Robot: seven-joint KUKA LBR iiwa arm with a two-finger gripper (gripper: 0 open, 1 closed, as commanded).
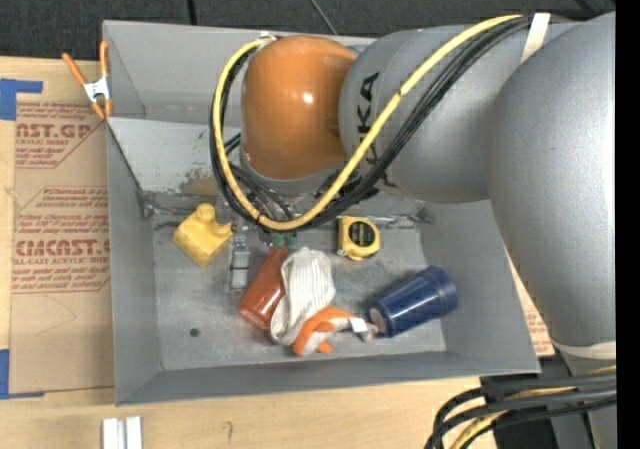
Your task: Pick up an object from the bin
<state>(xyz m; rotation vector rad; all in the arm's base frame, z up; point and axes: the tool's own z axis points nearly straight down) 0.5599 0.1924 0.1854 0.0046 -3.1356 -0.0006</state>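
Note:
My gripper [240, 263] reaches down from under the arm's wrist to the bin floor, left of the middle. It stands between a yellow plastic block [203, 234] on its left and a red-orange cylinder [261, 297] just below and to its right. A white crumpled cloth [307, 283] lies against the cylinder's right side. How the gripper's jaws stand is hidden by the wrist above.
An orange and white piece [318, 330] lies below the cloth. A dark blue cylinder [416, 302] lies on its side at the front right, and a yellow tape measure [358, 237] sits near the middle. The arm covers the bin's back right.

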